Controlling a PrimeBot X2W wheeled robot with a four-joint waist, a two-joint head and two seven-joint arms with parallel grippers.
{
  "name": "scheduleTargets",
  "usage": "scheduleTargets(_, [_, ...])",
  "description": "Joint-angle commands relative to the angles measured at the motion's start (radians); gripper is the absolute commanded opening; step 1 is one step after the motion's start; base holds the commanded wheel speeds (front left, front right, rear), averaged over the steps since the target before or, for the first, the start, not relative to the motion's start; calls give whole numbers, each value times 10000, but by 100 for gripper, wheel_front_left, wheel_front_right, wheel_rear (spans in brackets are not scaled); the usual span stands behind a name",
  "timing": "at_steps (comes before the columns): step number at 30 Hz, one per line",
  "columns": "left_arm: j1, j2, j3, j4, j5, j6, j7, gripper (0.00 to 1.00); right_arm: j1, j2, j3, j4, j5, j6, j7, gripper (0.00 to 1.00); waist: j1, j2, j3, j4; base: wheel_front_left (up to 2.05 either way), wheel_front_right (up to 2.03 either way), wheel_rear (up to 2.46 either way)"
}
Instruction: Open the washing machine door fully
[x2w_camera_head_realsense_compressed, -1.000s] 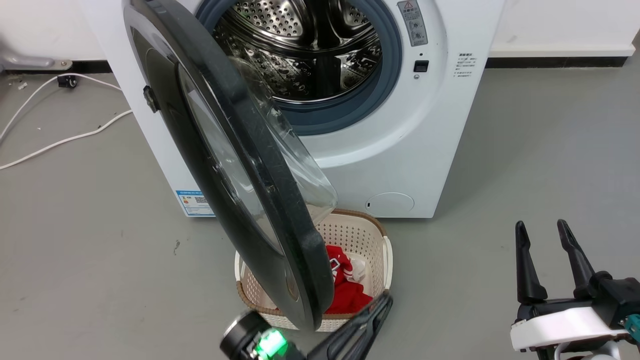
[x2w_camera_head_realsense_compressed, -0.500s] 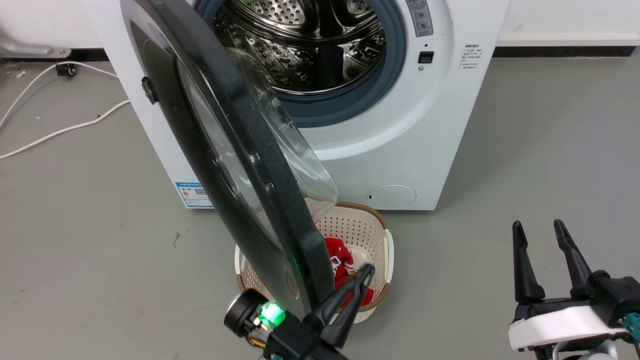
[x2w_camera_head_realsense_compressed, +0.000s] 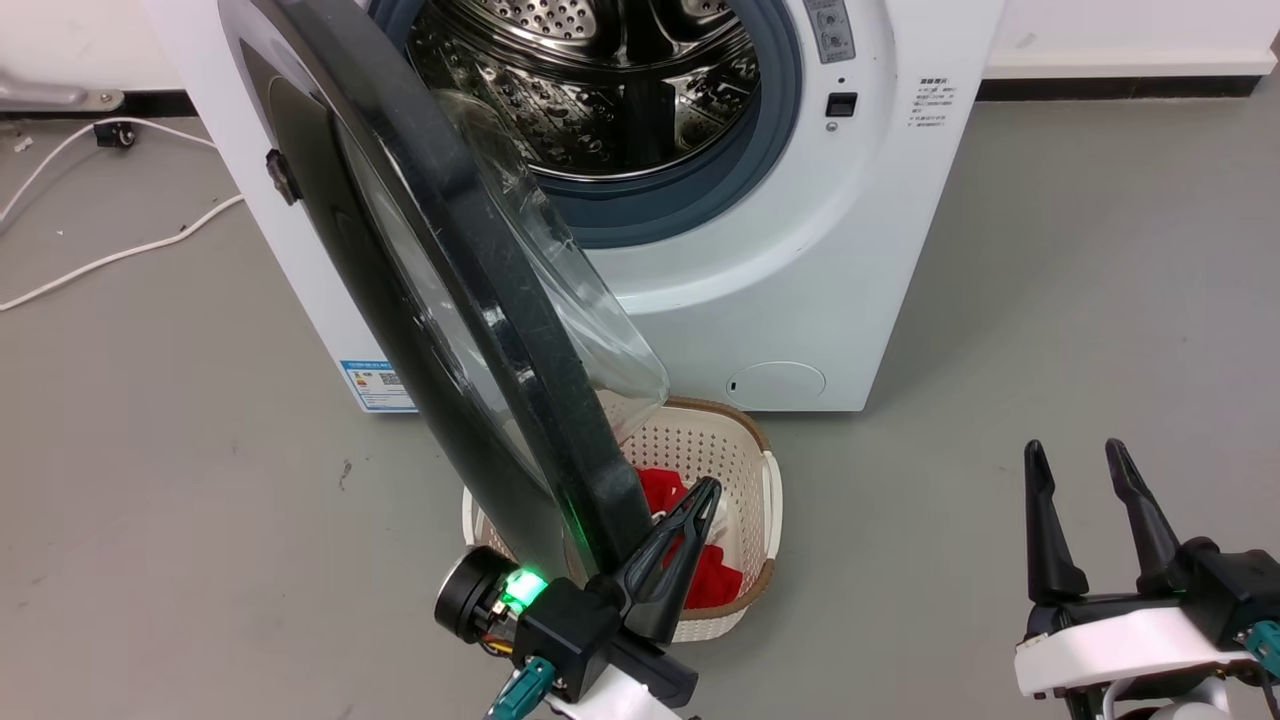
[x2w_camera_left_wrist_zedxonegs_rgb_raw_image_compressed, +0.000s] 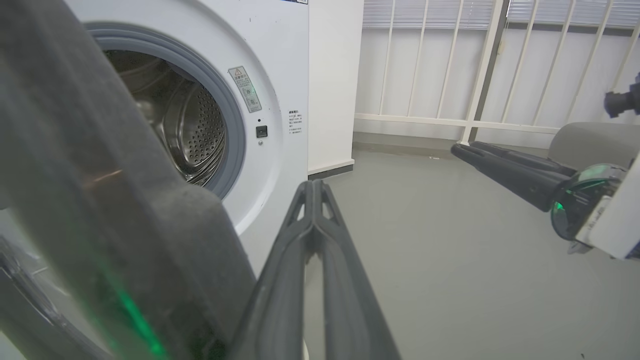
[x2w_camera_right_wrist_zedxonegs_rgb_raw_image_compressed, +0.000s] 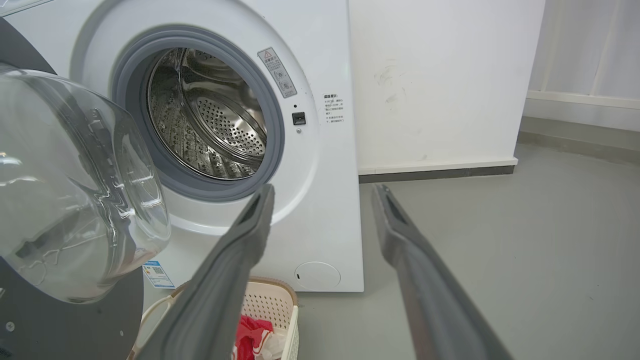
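Grey floor (x2w_camera_head_realsense_compressed: 180, 470): washing machine door (x2w_camera_head_realsense_compressed: 500, 310) stands half-swung, travel remaining; left gripper (x2w_camera_head_realsense_compressed: 700, 497), closed on nothing, beside its rim at 6 o'clock; right gripper (x2w_camera_head_realsense_compressed: 1072, 456) spread, empty.

The left jaws, low in the middle of the head view, are two long dark fingers (x2w_camera_head_realsense_compressed: 668, 560) that get thin at the tips. They grow out of a black block (x2w_camera_head_realsense_compressed: 565, 625) with a bright green light (x2w_camera_head_realsense_compressed: 522, 588) and a round black part (x2w_camera_head_realsense_compressed: 462, 605) with a silver rim. A teal plug (x2w_camera_head_realsense_compressed: 520, 692) sits under it, next to a white shell (x2w_camera_head_realsense_compressed: 620, 710). The right jaws, at the lower right, have pointed fingers (x2w_camera_head_realsense_compressed: 1046, 540) of the same dark colour, a smooth white cover (x2w_camera_head_realsense_compressed: 1120, 648), a black wrist piece (x2w_camera_head_realsense_compressed: 1225, 590) and a small teal end (x2w_camera_head_realsense_compressed: 1266, 640).
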Motion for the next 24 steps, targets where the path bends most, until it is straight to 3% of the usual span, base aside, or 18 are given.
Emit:
scheduleTargets(1, [56, 74, 256, 58, -19, 157, -23, 0, -79, 15, 26, 24, 54, -6, -21, 100, 0, -1, -10, 35, 0, 0, 0])
scheduleTargets(15, [1067, 39, 871, -357, 124, 631, 9, 0, 99, 13, 55, 166, 203, -6, -19, 100, 0, -1, -164, 461, 0, 0, 0])
scheduleTargets(24, [1846, 238, 1261, -1057, 214, 743, -1, 0, 311, 12, -58, 125, 205, -6, -19, 100, 0, -1, -220, 1393, 0, 0, 0])
